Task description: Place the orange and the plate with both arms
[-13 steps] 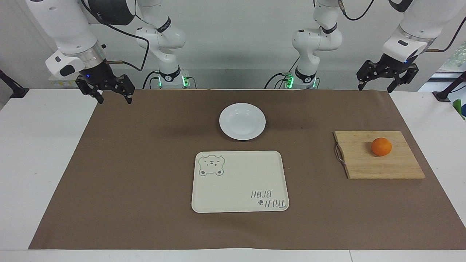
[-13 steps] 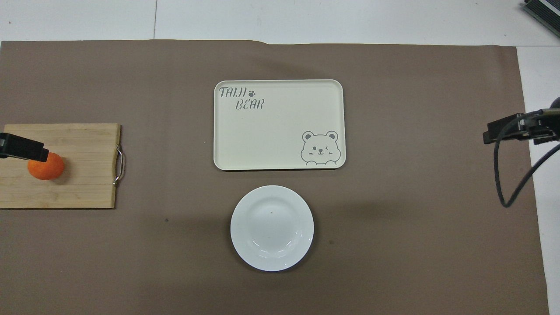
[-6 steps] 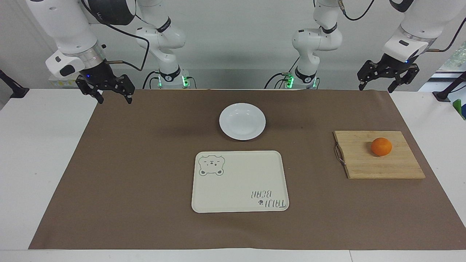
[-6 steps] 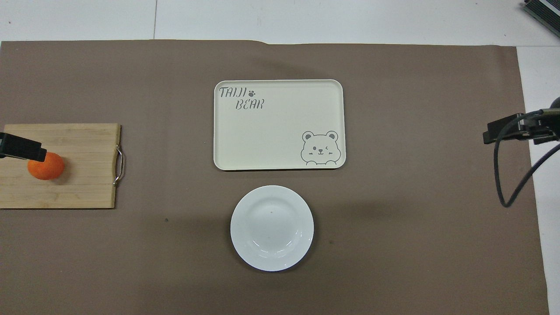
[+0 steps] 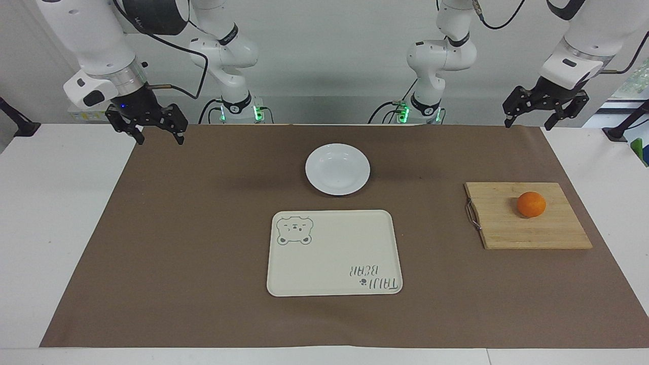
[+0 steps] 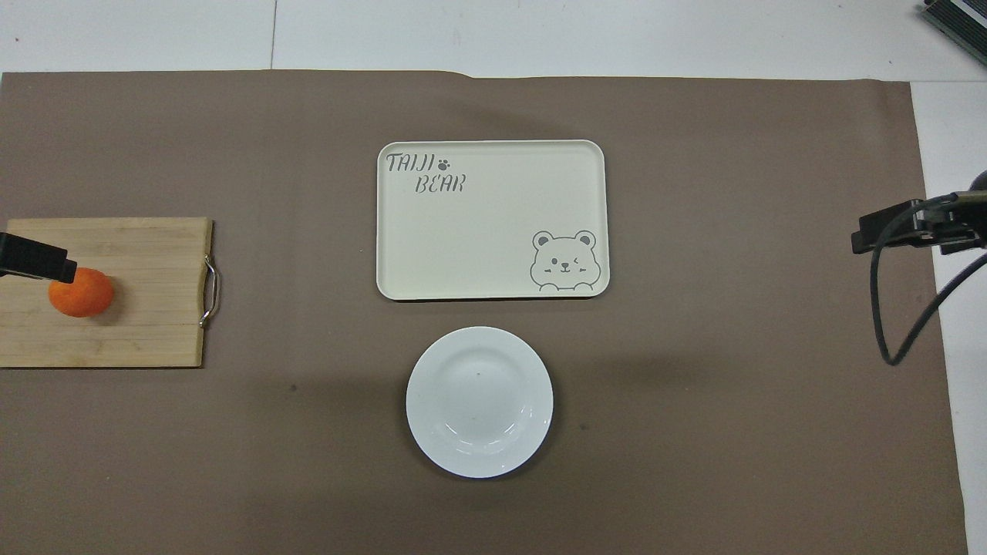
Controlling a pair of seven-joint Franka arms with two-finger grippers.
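Note:
The orange (image 5: 531, 204) (image 6: 80, 293) lies on a wooden cutting board (image 5: 527, 230) toward the left arm's end of the table. The white plate (image 5: 337, 169) (image 6: 479, 401) sits empty mid-table, nearer to the robots than the cream bear tray (image 5: 334, 252). My left gripper (image 5: 528, 123) hangs open and empty, high over the mat's side edge at its own end, well above the board. One of its fingers (image 6: 38, 260) overlaps the board's edge in the overhead view. My right gripper (image 5: 158, 139) waits open and empty over the mat's side edge at the right arm's end.
A brown mat (image 5: 203, 228) covers most of the white table. The cutting board (image 6: 139, 331) has a metal handle (image 6: 210, 291) on the side toward the tray (image 6: 492, 220). A black cable (image 6: 887, 308) loops from the right arm over the mat's edge.
My left gripper has drifted slightly toward its own end of the table. The right arm, orange, plate and tray have not moved.

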